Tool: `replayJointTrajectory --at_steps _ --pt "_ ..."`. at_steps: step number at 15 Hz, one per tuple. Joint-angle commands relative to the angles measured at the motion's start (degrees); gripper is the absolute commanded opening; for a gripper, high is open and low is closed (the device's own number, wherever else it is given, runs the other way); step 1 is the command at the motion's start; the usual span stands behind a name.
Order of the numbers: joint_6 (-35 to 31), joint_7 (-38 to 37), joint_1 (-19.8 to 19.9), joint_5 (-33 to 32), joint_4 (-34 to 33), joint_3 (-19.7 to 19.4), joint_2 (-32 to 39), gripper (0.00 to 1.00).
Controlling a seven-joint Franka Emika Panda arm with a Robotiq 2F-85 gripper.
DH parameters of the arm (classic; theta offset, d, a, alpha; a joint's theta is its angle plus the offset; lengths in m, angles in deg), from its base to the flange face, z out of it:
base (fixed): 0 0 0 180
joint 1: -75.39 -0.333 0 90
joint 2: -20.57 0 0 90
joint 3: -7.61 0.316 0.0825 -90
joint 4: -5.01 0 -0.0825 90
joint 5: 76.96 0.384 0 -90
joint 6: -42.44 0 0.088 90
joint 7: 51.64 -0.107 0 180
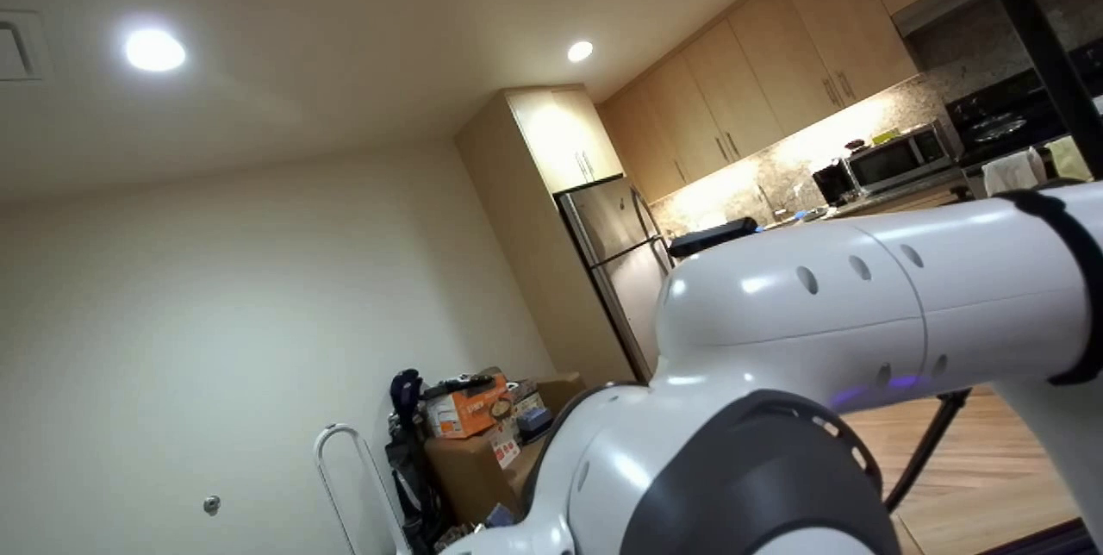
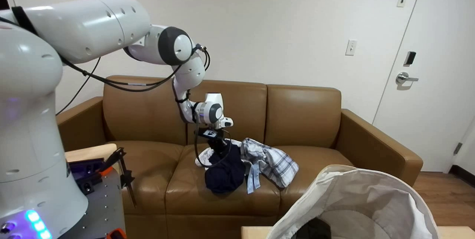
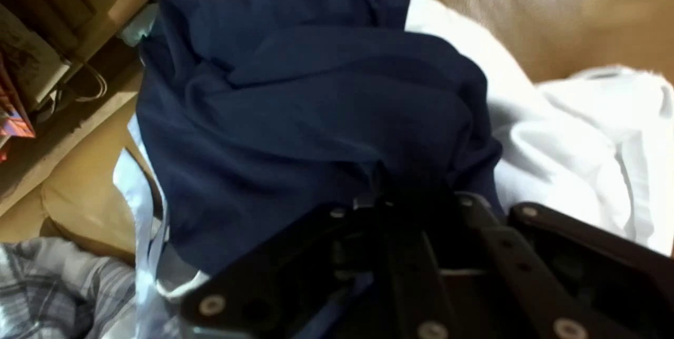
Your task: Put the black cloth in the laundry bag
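Observation:
The black cloth (image 2: 228,172), dark navy in the wrist view (image 3: 316,107), lies crumpled on the middle seat of the brown sofa. My gripper (image 2: 219,151) points down into it. In the wrist view the fingers (image 3: 413,199) are close together at the cloth, with folds gathered between them, so it looks shut on the cloth. The fingertips are dark and partly hidden in the fabric. The laundry bag (image 2: 365,190) is cream and open at the top, at the front right in an exterior view. A dark item (image 2: 315,228) lies inside it.
A plaid shirt (image 2: 276,161) lies right of the cloth, and a white garment (image 3: 568,165) lies beside and partly under it. The sofa (image 2: 304,116) has a backrest behind the gripper and an armrest (image 2: 382,142) on the right. The arm (image 1: 775,305) fills much of an exterior view.

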Motion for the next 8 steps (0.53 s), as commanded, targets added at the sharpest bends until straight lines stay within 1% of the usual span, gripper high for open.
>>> replayJointTrajectory --at_steps 1,3,5,7,8 --pt "-6.5 -5.8 -1.9 -0.9 5.8 -4.5 -8.3 0.04" --pt "-9.9 -9.6 -4.5 -1.9 7.8 -9.3 -12.5 0.03" --pt "-13.0 -12.9 -8.9 -0.7 10.1 -15.8 -16.5 0.03" --pt "-15.5 -18.1 -15.0 -1.2 13.4 -24.0 -20.5 0.03" --pt "-16.0 -21.3 -19.0 -1.8 15.4 -29.0 -22.2 0.03"
